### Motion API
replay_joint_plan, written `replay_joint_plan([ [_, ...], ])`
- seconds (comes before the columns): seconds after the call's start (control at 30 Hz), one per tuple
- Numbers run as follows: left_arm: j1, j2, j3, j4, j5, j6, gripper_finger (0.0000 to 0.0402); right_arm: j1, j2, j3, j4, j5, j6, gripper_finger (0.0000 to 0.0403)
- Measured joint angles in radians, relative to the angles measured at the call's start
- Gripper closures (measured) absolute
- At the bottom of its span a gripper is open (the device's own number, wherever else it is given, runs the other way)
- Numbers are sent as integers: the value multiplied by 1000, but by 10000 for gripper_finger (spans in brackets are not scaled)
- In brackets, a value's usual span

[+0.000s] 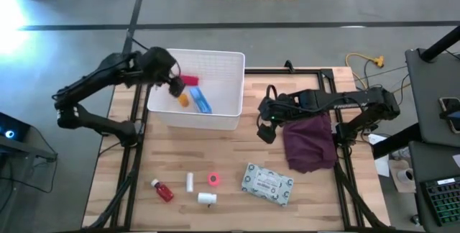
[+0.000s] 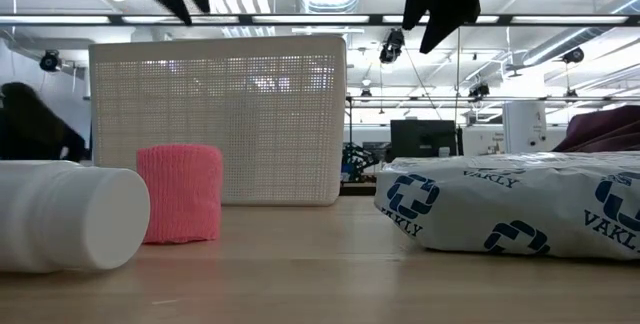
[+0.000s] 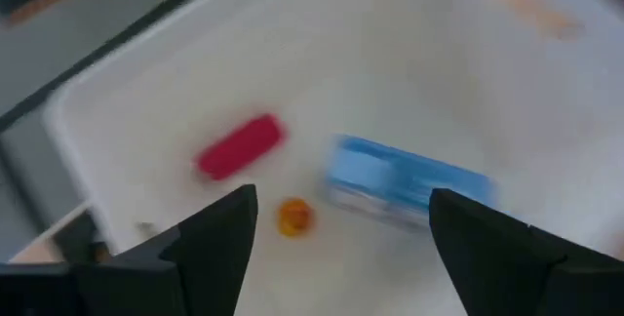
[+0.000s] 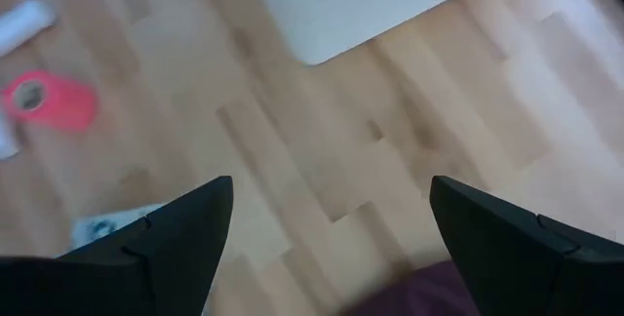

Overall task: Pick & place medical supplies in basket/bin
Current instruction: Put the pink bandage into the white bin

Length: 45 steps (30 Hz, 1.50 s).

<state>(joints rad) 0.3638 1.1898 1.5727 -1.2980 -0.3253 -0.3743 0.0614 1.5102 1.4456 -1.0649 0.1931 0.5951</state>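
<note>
The white perforated bin (image 1: 195, 90) stands at the table's far left; in it lie a red tube (image 3: 240, 146), an orange item (image 3: 293, 216) and a blue-white box (image 3: 405, 182). My left gripper (image 1: 175, 85) hangs open above the bin's inside (image 3: 341, 209). My right gripper (image 1: 266, 121) hovers open over bare wood between the bin and the maroon cloth (image 1: 309, 141), as its wrist view shows (image 4: 331, 209). On the near table lie a red bottle (image 1: 162, 190), two white bottles (image 1: 190, 182), a pink roll (image 1: 213, 179) and the pale wipes pack (image 1: 268, 183).
Free wood lies between the bin and the items at the near edge. In the low view the pink roll (image 2: 180, 193), a white bottle (image 2: 70, 214) and the wipes pack (image 2: 510, 209) stand before the bin (image 2: 218, 119). Cables and a desk sit beyond the table's right side.
</note>
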Motion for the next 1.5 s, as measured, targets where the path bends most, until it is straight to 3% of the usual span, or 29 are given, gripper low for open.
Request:
replay_joint_plan([
  [0.2, -327, -51, 16, -33, 24, -179, 121, 41, 34, -66, 150, -149, -25, 67],
  [0.33, -535, -73, -35, -37, -29, -362, 121, 60, 57, -110, 229, -166, -27, 67],
  [0.47, -665, -79, -43, -60, -272, -564, 121, 30, 42, -117, 231, -69, -23, 67],
  [0.67, -670, -98, 7, -63, -652, -643, 121, -104, -26, -117, 213, 133, -38, 67],
  [0.77, -659, -114, 19, -58, -762, -649, 121, -194, -44, -115, 208, 108, -133, 67],
  [0.93, -610, -136, 12, -46, -770, -736, 121, -361, -31, -143, 207, -104, -200, 67],
  [1.1, -495, -152, 6, -83, -815, -787, 121, -478, -10, -191, 239, -115, -210, 67],
  [1.2, -401, -160, -23, -79, -772, -775, 121, -543, 1, -221, 288, -181, -220, 67],
  [1.37, -306, -154, -78, 63, -607, -534, 121, -580, 12, -232, 348, -490, -352, 67],
  [1.5, -246, -156, -138, 319, -408, -141, 121, -581, 26, -227, 347, -479, -458, 67],
])
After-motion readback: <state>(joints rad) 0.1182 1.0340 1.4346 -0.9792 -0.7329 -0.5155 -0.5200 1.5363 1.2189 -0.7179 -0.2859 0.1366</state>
